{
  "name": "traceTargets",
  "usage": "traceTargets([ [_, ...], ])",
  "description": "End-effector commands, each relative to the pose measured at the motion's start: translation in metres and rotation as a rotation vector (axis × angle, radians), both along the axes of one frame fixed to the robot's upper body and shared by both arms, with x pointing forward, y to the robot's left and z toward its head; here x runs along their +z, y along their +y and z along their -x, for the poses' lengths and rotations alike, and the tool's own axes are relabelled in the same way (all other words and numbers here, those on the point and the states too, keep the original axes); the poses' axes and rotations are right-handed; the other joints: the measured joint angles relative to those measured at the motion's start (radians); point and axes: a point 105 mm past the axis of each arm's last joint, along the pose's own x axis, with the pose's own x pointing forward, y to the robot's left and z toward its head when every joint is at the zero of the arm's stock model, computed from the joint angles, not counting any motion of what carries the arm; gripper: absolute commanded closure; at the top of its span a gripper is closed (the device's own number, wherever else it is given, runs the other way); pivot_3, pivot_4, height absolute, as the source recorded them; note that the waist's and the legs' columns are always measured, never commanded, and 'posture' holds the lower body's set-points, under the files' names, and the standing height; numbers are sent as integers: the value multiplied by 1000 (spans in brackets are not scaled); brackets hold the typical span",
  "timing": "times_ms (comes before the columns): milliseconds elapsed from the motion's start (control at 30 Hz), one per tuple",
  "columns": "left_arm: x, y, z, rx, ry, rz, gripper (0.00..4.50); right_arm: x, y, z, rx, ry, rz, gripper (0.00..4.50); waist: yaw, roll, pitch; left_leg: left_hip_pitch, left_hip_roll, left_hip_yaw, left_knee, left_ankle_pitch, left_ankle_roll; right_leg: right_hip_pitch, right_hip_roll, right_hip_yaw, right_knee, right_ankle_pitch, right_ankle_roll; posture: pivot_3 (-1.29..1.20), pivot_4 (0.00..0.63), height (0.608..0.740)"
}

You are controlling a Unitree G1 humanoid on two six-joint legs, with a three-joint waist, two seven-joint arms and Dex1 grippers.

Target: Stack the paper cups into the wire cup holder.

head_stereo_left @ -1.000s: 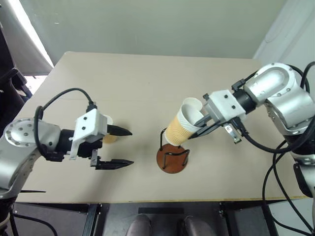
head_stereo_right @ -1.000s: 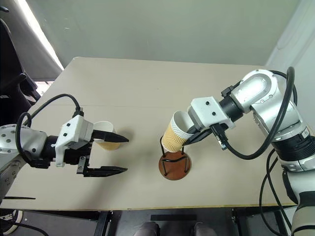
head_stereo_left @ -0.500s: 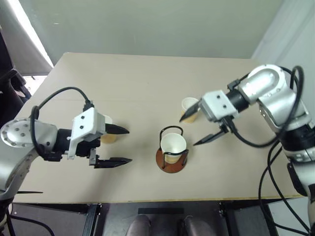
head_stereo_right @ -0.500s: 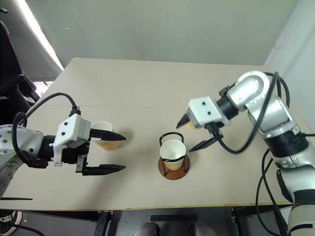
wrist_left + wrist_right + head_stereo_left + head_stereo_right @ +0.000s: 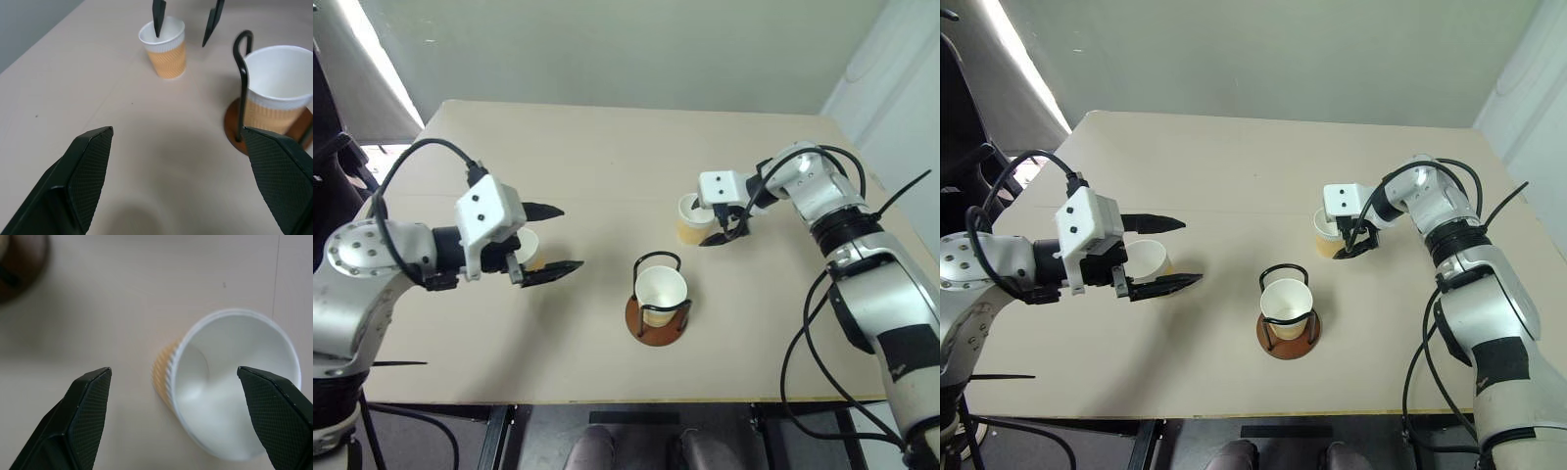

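One paper cup (image 5: pixel 661 288) stands upright inside the wire cup holder (image 5: pixel 655 325) near the table's front middle. A second paper cup (image 5: pixel 689 218) stands to the right and farther back. My right gripper (image 5: pixel 705 233) is open at it, one finger over its mouth and the other outside the cup (image 5: pixel 230 382), which sits closer to one finger. The left wrist view also shows that cup (image 5: pixel 164 51) and the holder's wire (image 5: pixel 240 73). A third paper cup (image 5: pixel 1146 257) stands at the left, partly hidden beneath my open left gripper (image 5: pixel 570 236), which hovers above the table.
The tan table (image 5: pixel 607 147) has its front edge just below the holder. A dark chair (image 5: pixel 328 157) stands off the table's left side. Black cables (image 5: pixel 822 323) hang along my right arm.
My right gripper let the cup go into the holder, opened, and moved back and right to the far cup. My left gripper rose a little and turned a little toward the back.
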Motion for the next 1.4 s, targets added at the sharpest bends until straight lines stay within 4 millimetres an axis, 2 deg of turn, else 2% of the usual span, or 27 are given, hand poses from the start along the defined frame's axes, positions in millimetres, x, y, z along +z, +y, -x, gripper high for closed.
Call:
traceTargets([
  [33,7,-4,6,-21,-39,-11,0,8,2,-6,1,-59,28,345,0,0,0,0,0,0,0,0,0,0,0,0,0,0,0,0,150,740],
  [133,8,-3,6,-20,-40,-10,0,4,4,-6,6,-52,37,345,0,0,0,0,0,0,0,-1,-1,0,0,0,0,0,0,0,150,740],
  [233,9,-2,7,-20,-38,-10,0,2,6,-1,48,-16,45,944,0,0,0,0,1,1,0,0,-2,0,0,0,1,0,0,0,150,740],
  [400,9,-2,10,-36,-33,-7,0,6,6,1,68,-25,42,2757,-1,0,0,1,1,0,0,0,-2,0,0,0,2,0,0,0,150,740],
  [567,10,-3,10,-49,-30,-8,0,13,-3,7,87,9,34,4475,0,0,0,1,1,1,0,0,-2,0,0,0,1,0,-1,0,150,740],
  [667,13,-2,11,-62,-33,-7,0,29,-6,14,117,25,-9,4475,0,0,0,0,1,2,0,0,-2,0,0,0,1,0,-1,0,150,740],
  [767,16,-1,17,-91,-17,-10,0,62,-4,24,169,7,-86,4475,0,0,0,0,1,3,0,0,-3,0,0,0,1,0,-1,0,150,740],
  [833,18,-2,26,-137,21,-4,0,88,2,37,219,-15,-160,4475,-1,0,0,0,1,4,0,1,-3,-1,0,0,1,0,-1,0,150,740],
  [900,21,-4,36,-181,65,12,0,109,10,61,297,-7,-232,4475,-3,1,1,-2,1,7,-1,1,-4,-2,1,0,0,0,-1,0,150,740],
  [1000,17,-6,45,-221,124,20,0,124,24,105,431,76,-303,4475,-2,1,0,-4,1,9,-1,2,-6,-1,2,-1,-1,0,-1,0,150,740],
  [1067,11,-7,50,-245,164,7,0,126,32,130,503,148,-328,4475,-4,1,0,-4,1,9,-1,2,-6,0,3,-1,-2,0,-1,0,150,740],
  [1133,6,-8,52,-254,190,-13,0,121,36,147,545,209,-326,4475,-11,-1,1,-3,1,9,0,2,-6,1,4,-1,-2,0,-1,0,150,740],
  [1333,-4,-6,51,-242,214,-56,0,96,45,158,557,276,-275,4475,-16,-1,1,8,4,9,3,2,-5,7,5,0,-1,-1,-2,0,150,740],
  [1400,-5,-5,50,-235,215,-62,0,91,49,159,566,285,-267,4475,-17,-1,1,11,5,8,2,-1,0,9,5,0,0,-1,-3,0,150,740],
])
